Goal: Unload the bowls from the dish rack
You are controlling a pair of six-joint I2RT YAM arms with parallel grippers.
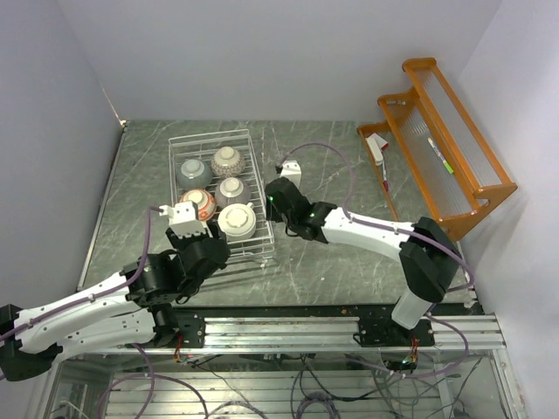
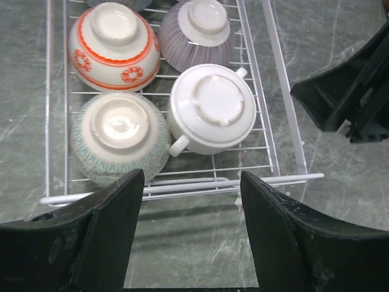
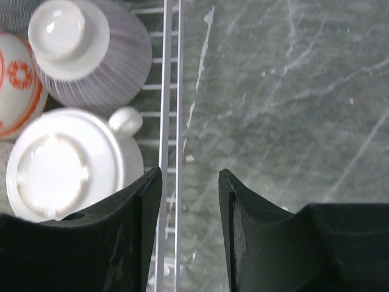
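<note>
The white wire dish rack (image 1: 210, 133) sits left of centre and holds several bowls upside down: a grey one (image 1: 193, 172), a brown-patterned one (image 1: 228, 161), an orange-patterned one (image 1: 199, 203), a striped one (image 1: 232, 189) and a cream one with small handles (image 1: 237, 222). A green-patterned bowl (image 2: 118, 137) shows in the left wrist view. My left gripper (image 2: 191, 182) hangs open above the rack's near rail (image 2: 182, 188), with nothing between its fingers. My right gripper (image 3: 190, 176) is closing over the rack's right wall (image 3: 172, 91), beside the cream bowl (image 3: 61, 164).
An orange wooden shelf rack (image 1: 445, 140) leans at the back right, with a green pen (image 1: 439, 154) on it and a white item (image 1: 377, 147) below. Walls close in at the left, back and right. The right arm (image 2: 352, 91) is just right of the rack.
</note>
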